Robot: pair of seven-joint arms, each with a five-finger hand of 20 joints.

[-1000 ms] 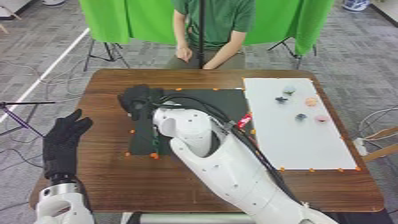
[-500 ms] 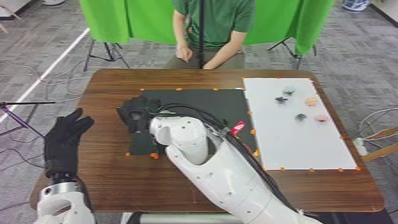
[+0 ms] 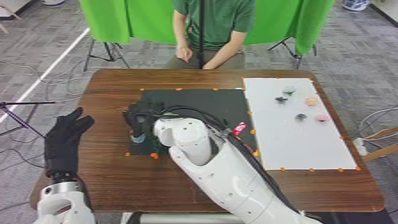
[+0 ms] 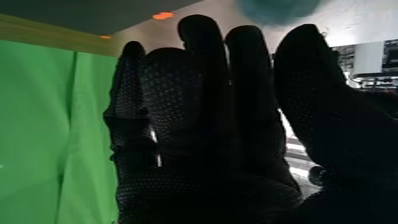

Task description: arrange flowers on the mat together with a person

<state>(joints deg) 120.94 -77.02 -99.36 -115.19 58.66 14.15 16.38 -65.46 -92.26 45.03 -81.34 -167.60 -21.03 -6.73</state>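
My right hand (image 3: 142, 119) is over the left part of the dark mat (image 3: 218, 97), its fingers fairly straight. Just below its fingertips in the head view is a small pale-blue thing (image 3: 138, 138), probably a flower. In the right wrist view, a blurred teal shape (image 4: 280, 9) lies beyond the fingertips of my right hand (image 4: 222, 130); I cannot tell whether they touch. My left hand (image 3: 67, 142) is open at the table's left side. On the white mat (image 3: 302, 150) lie a pale-green flower (image 3: 289, 90), dark-blue one (image 3: 281, 100), orange one (image 3: 311, 101), grey-blue one (image 3: 300, 117) and pink one (image 3: 322, 118).
Small orange markers (image 3: 155, 156) run along the mats' edges. The brown table (image 3: 107, 177) surrounds both mats. My right forearm (image 3: 226, 172) crosses the near right part of the dark mat, with cables and a red tag (image 3: 239, 128) beside it.
My right hand has lowered over the mat's left part, and the pale-blue thing has come into view by its fingertips. My left hand has stayed still.
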